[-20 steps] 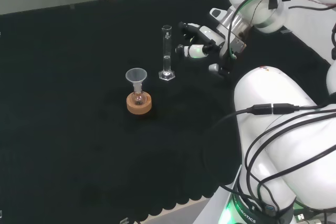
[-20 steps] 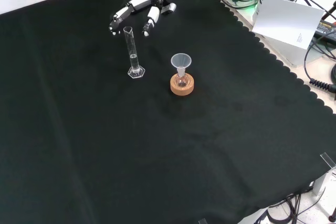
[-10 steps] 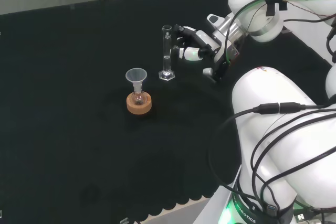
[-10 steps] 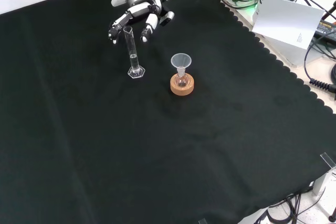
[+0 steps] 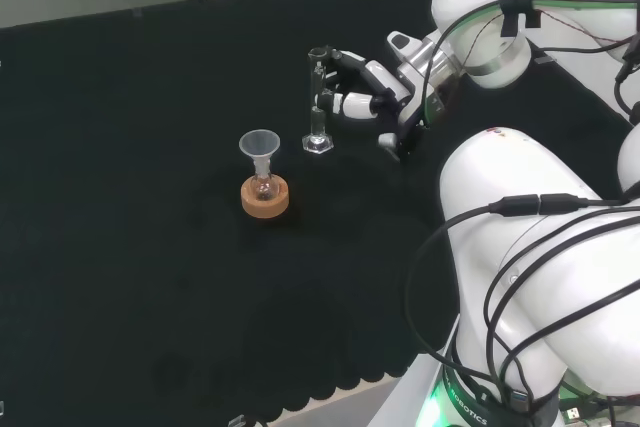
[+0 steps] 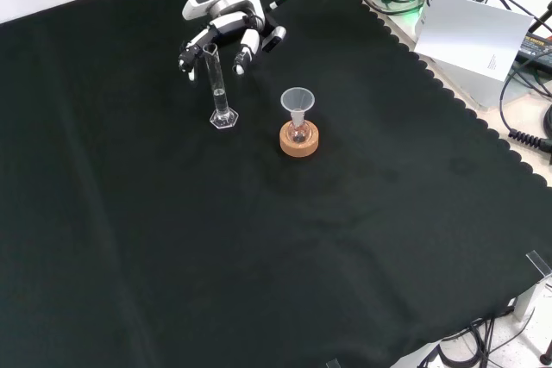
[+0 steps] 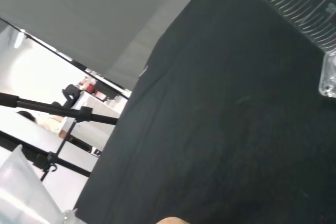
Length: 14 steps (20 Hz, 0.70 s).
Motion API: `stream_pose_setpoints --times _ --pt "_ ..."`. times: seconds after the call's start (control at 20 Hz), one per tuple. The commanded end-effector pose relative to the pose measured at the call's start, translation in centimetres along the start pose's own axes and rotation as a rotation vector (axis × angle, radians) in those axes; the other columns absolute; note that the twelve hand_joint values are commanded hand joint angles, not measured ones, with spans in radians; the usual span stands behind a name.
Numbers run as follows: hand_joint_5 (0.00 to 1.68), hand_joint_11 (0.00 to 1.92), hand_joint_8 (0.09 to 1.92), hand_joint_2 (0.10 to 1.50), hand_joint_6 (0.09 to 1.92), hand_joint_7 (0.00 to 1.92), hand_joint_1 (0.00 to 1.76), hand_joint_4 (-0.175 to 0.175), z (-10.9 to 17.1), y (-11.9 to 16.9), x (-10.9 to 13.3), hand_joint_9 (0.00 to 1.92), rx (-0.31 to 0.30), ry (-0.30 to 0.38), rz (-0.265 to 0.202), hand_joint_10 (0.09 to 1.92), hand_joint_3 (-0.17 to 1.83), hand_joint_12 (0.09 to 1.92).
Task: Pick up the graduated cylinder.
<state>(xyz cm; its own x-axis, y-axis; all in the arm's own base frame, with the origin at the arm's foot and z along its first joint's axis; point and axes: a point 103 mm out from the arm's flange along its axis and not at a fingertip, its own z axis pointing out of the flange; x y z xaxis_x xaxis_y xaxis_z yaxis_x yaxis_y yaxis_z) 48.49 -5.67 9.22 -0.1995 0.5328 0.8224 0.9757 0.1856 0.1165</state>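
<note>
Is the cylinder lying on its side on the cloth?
No, the cylinder stands upright on its base on the cloth, beside the hand.

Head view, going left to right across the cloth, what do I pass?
Funnel on the small flask in its cork ring → graduated cylinder → robot hand → the arm's white links.

Clear glass graduated cylinder (image 5: 317, 102), matt black cloth (image 5: 150, 247), cork ring (image 5: 265, 197).
</note>
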Motion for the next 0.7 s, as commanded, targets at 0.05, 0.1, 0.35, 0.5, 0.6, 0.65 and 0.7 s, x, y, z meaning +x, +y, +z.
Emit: stream_pose_setpoints --times 0.05,0.1,0.35,0.5,0.6,0.65,0.7 --pt "0.32 0.3 0.6 0.97 0.09 0.28 0.95 -0.014 1.0 0.6 0.1 0.53 0.004 0.043 -0.024 0.59 -0.17 1.33" --pt "0.32 0.32 0.59 0.97 0.09 0.28 0.95 -0.014 1.2 0.7 0.1 0.55 0.001 0.049 -0.025 0.58 -0.17 1.32" --pt "0.36 0.34 0.6 0.97 0.09 0.29 0.97 -0.018 1.8 1.1 -0.3 0.58 -0.026 0.079 -0.021 0.57 -0.17 1.31" --pt "0.4 0.34 0.6 0.97 0.09 0.32 1.0 -0.018 2.0 1.4 -0.5 0.6 -0.032 0.094 -0.019 0.57 -0.17 1.31" --pt "0.41 0.34 0.61 0.97 0.09 0.33 1.01 -0.018 2.2 1.5 -0.5 0.6 -0.05 0.096 -0.022 0.57 -0.17 1.31" --pt "0.42 0.34 0.61 0.97 0.09 0.33 1.01 -0.018 2.2 1.5 -0.4 0.61 -0.054 0.098 -0.024 0.57 -0.17 1.31" --pt "0.42 0.35 0.61 0.98 0.09 0.34 1.01 -0.017 2.3 1.6 -0.4 0.61 -0.054 0.098 -0.027 0.57 -0.17 1.31"
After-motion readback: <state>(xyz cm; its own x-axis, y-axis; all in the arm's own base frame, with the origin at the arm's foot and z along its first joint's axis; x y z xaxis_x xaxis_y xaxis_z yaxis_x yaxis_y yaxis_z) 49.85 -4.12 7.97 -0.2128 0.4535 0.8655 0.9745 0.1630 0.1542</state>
